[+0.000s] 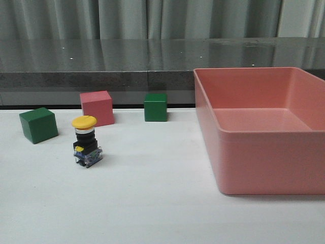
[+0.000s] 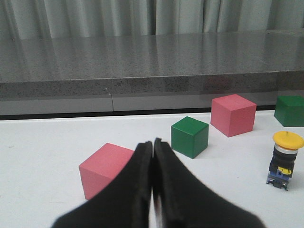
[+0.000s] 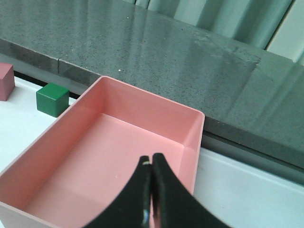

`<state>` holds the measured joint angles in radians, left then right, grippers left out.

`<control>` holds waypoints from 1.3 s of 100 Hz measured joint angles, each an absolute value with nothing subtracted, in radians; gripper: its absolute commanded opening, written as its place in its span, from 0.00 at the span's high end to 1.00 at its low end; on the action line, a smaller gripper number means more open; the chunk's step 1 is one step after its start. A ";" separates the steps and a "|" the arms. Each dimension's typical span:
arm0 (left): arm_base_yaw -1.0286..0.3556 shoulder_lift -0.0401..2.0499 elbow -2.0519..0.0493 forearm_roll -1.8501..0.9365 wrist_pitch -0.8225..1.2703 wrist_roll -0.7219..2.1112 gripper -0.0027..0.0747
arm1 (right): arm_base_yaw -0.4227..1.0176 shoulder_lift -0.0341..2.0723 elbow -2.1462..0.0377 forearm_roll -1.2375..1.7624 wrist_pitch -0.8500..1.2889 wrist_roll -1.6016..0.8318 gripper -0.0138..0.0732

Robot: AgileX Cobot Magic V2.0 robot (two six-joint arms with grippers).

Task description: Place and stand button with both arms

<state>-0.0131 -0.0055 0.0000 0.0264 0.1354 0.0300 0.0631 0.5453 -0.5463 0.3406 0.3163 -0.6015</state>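
Observation:
The button [image 1: 86,141] stands upright on the white table, yellow cap on top, black body and clear bluish base below. The left wrist view shows it too, the button [image 2: 285,159] standing off to one side, well apart from the fingers. My left gripper [image 2: 153,142] is shut and empty, its tips in front of a pink cube [image 2: 105,168]. Over the pink bin [image 3: 118,156] hangs my right gripper [image 3: 151,158], shut with nothing in it. Neither arm appears in the front view.
Cubes stand behind the button: a green cube [image 1: 38,124], a pink cube [image 1: 96,108] and another green cube [image 1: 155,107]. The large pink bin [image 1: 264,168] fills the table's right side. A grey ledge [image 1: 101,76] runs along the back.

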 measured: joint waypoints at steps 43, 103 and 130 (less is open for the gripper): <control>-0.013 -0.005 0.000 0.026 0.135 0.030 0.99 | 0.063 0.545 -0.546 0.341 0.316 -0.602 0.91; -0.013 -0.005 0.000 0.025 0.135 0.028 0.99 | 0.062 0.180 -0.061 0.028 -0.070 -0.050 0.91; -0.013 -0.005 0.000 0.025 0.135 0.028 0.99 | 0.126 0.017 0.024 0.013 -0.060 -0.016 0.91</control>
<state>-0.0131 -0.0055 0.0000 0.0247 0.1354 0.0283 0.1262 0.0168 0.0241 0.0132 -0.0598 -0.0157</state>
